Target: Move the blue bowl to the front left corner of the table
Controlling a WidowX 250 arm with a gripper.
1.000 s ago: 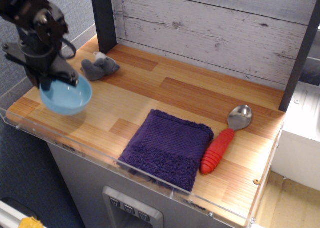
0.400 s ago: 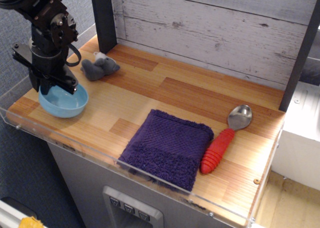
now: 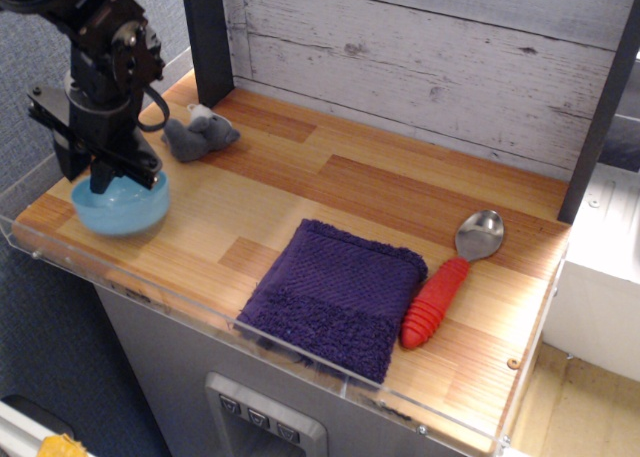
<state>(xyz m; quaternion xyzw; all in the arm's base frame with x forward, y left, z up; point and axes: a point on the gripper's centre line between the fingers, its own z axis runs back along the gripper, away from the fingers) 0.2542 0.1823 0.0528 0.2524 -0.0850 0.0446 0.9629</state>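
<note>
The bowl (image 3: pixel 118 209) sits on the counter (image 3: pixel 330 192) at its front left corner, just behind the clear rim (image 3: pixel 130 282) and close to the left edge. It looks tipped, its front side raised off the wood, pale blue and glossy. Right over it stands the black arm, and the pincer (image 3: pixel 103 177) comes down onto the bowl's back rim. One dark finger (image 3: pixel 101 183) dips inside the bowl, touching or nearly touching the rim. Whether the jaws are clamped on that rim or have let go I cannot tell from this angle; the arm's body hides the other side.

Just behind the bowl, towards the back left, lies a small grey plush toy (image 3: pixel 200 135), apart from the bowl and near the dark post (image 3: pixel 207 37). A loop of black cable (image 3: pixel 152 105) hangs off the arm between the two.

Over in the front middle a purple towel (image 3: pixel 335 295) lies folded flat, its near edge reaching the rim. Just beside it to the right lies a spoon (image 3: pixel 450 277), red ribbed handle towards the front, metal head pointing to the back. The handle lies right against the towel's right edge. Both are well apart from the bowl. A whitewashed plank wall (image 3: pixel 430 57) backs the counter.
</note>
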